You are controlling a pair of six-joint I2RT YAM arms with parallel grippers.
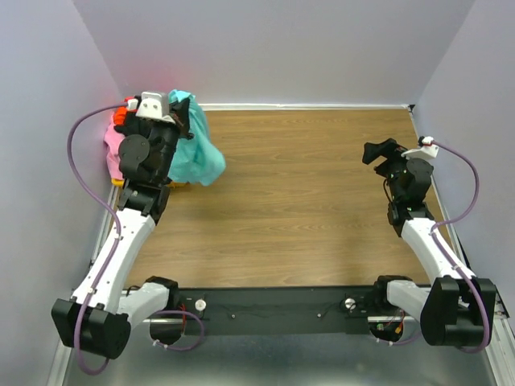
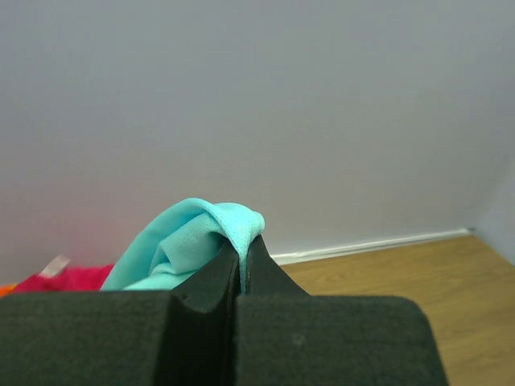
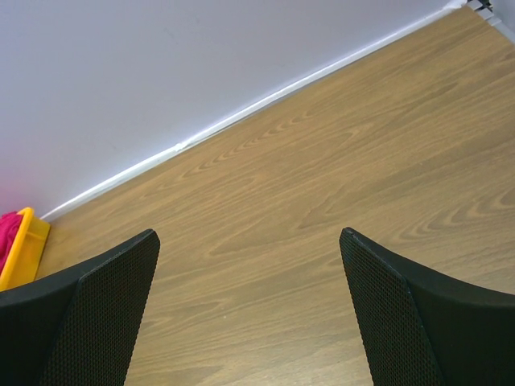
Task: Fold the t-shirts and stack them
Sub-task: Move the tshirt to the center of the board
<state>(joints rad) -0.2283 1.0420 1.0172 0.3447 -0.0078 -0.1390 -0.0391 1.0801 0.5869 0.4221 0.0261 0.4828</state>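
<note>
My left gripper (image 1: 183, 107) is shut on a fold of the turquoise t-shirt (image 1: 197, 153) and holds it up at the far left, so the cloth hangs down over the table. In the left wrist view the turquoise t-shirt (image 2: 197, 233) bunches out above my closed left gripper (image 2: 242, 256). A pink t-shirt (image 1: 113, 149) and an orange t-shirt (image 1: 125, 117) lie behind my left arm. A magenta-red t-shirt (image 2: 64, 280) shows at the lower left of the left wrist view. My right gripper (image 1: 375, 152) is open and empty over the right side of the table; in the right wrist view it (image 3: 249, 241) frames bare wood.
The yellow-orange bin (image 3: 24, 245) sits at the far left against the wall, with magenta-red cloth in it. Its edge (image 1: 117, 182) shows beside my left arm. The wooden table (image 1: 306, 201) runs to lilac walls at the back and both sides.
</note>
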